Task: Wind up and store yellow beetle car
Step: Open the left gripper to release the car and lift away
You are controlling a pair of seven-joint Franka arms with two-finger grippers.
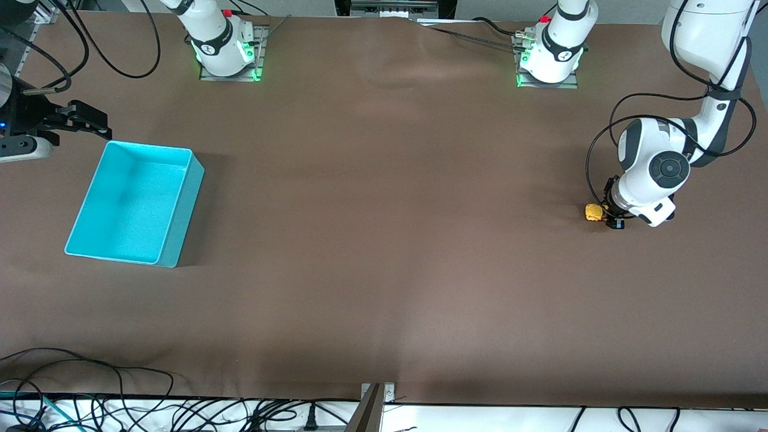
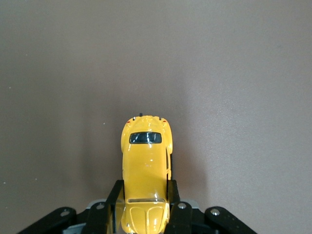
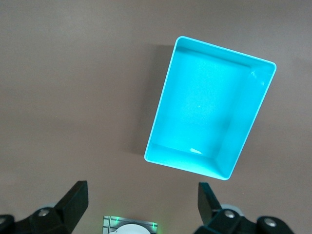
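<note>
Left gripper clenches yellow beetle car; right gripper released; turquoise bin seemingly empty.

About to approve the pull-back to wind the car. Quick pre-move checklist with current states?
1. left gripper shut on the yellow beetle car: ok.
2. Car on the table, at the left arm's end: ok.
3. Wheels touching the surface: cannot tell.
4. Table around the car bare in the left wrist view: ok.
5. turquoise bin upright and empty, at the right arm's end: ok.
6. right gripper open, waiting above the table beside the bin: ok.
</note>
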